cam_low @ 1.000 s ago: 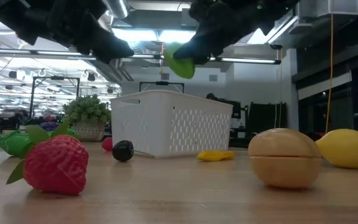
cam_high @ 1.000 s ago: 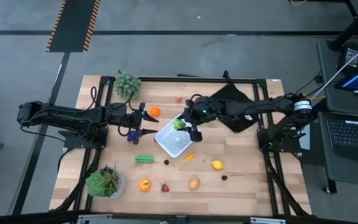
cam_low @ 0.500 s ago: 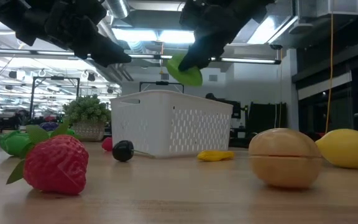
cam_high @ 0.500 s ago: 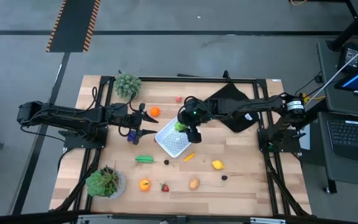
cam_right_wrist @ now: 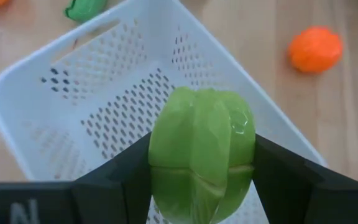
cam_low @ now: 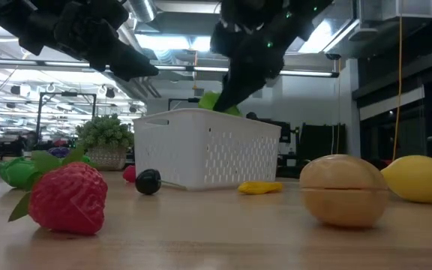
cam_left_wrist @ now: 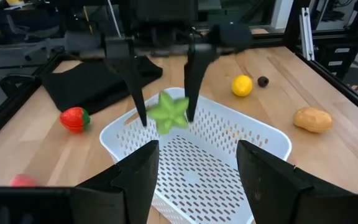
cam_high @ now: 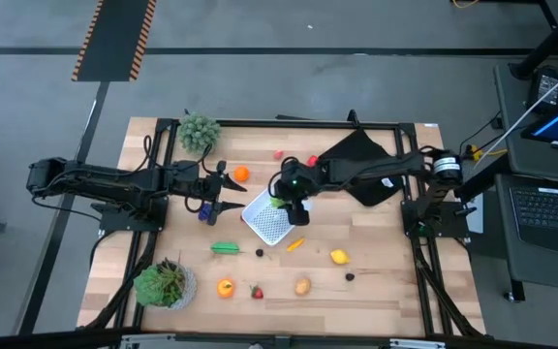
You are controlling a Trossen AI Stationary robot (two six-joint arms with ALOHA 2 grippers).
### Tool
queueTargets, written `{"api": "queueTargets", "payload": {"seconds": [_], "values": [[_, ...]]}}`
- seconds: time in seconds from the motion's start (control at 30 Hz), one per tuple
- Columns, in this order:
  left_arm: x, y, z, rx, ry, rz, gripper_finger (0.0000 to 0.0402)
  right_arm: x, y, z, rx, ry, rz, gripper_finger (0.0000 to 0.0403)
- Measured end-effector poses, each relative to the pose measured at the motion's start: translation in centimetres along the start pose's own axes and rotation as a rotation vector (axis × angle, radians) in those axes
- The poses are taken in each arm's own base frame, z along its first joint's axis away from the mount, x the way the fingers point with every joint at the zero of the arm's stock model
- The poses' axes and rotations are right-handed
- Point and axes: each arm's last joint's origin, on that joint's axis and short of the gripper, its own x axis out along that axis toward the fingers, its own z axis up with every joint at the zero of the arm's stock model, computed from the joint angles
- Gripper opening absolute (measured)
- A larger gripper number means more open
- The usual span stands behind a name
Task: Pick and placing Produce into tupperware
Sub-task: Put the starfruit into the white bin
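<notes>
A: Between the two dark fingers [cam_right_wrist: 104, 180] of our right gripper [cam_right_wrist: 202, 177]: one green star-shaped fruit [cam_left_wrist: 168, 112], clamped on both flanks. Do we enter it as placed?

B: Not yet. In the low view we see it at rim height of the tupperware [cam_low: 205, 150], part of it showing above the white wall. From the left wrist it hangs over the mesh floor, apart from it. We judge the step in hand to be the lowering of this piece into the container.

A: And where do we list the container itself?

B: Near the middle of the tabletop [cam_high: 376, 252], turned cornerwise, with no other piece visible inside. The black cloth [cam_high: 361, 160] lies beyond it, toward the right arm's base.

A: Left gripper [cam_high: 223, 192]?

B: Waiting just beside the container on its own side, fingers apart and holding nothing, as its wrist view shows.

A: Remaining stock on the boards?

B: We count, going outward:
- an orange fruit [cam_high: 241, 174] near the left gripper
- a small orange strip [cam_high: 295, 243] just beside the container
- a green vegetable [cam_high: 225, 248]
- a lemon [cam_high: 339, 257]
- a tan potato [cam_high: 302, 286]
- a strawberry [cam_high: 257, 292]
- another orange piece [cam_high: 225, 287]

Some small dark and red items are too small to name. Two potted plants [cam_high: 166, 284] are not stock.

A: Next move?

B: In our judgement, the fingers should part so the fruit drops onto the mesh, then lift clear of the rim. Most of the task lies ahead.
</notes>
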Motion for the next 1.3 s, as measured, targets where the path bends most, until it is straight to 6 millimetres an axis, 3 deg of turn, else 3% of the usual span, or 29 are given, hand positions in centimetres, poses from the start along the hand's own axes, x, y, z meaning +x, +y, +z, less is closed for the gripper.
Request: {"api": "queueTargets", "payload": {"seconds": [0.23,0.43,1.3], "values": [[0.0,0.0,0.0,-0.001,0.001,0.000,0.0208,2.6,0.0,-1.0,-0.023,0.053,0.011,0.0226],[0.0,0.0,0.0,-0.001,0.002,0.002,0.0208,3.7,0.1,-1.6,-0.032,0.085,0.018,0.0227],[0.0,0.1,-0.1,-0.002,0.008,0.027,0.0208,3.8,-0.1,-1.5,-0.040,0.075,-0.018,0.0249]]}}
